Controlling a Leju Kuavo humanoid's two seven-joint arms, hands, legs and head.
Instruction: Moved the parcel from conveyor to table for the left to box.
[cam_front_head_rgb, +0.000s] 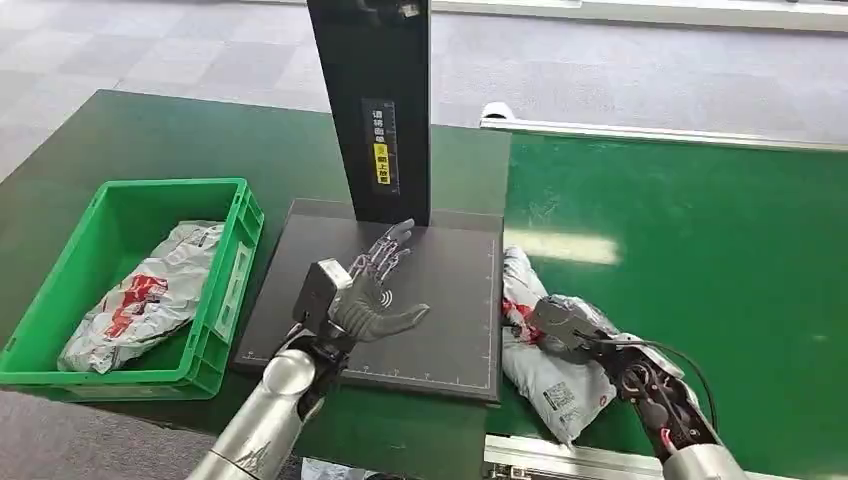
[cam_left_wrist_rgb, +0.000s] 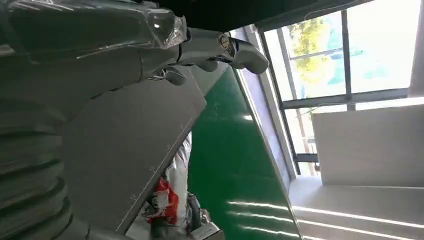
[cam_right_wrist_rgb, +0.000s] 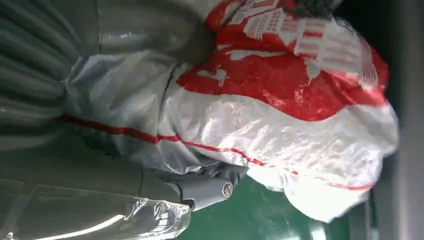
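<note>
Parcel (cam_front_head_rgb: 545, 345) in grey-and-red crinkly plastic, lying on the green conveyor (cam_front_head_rgb: 700, 260) right at its edge nearest the tabletop, touching the side edge of the dark weighing mat (cam_front_head_rgb: 400, 300). Right hand (cam_front_head_rgb: 565, 325) clamped around its middle: thumb under one side, fingers over the other, plain enough in the right wrist view (cam_right_wrist_rgb: 200, 185). Grip sits on loose film though, so real risk of the bag sliding out or sagging on the lift, ends drooping and catching the mat's edge on the way across. Could also drag instead of clearing the lip between conveyor and tabletop. Soft contents, hard to judge from here.

Right arm reaching in low from the near corner of the conveyor, wrist bent inward toward the parcel. Left hand (cam_front_head_rgb: 375, 290) hovering above the middle of the mat, fingers spread apart and pointing toward the black post (cam_front_head_rgb: 370, 110), palm sideways, holding nothing. Parked right over the likely drop spot, so possible bump between hands.

Green crate (cam_front_head_rgb: 215, 330) at the tabletop's left edge with another bagged parcel (cam_front_head_rgb: 140, 295) inside.
</note>
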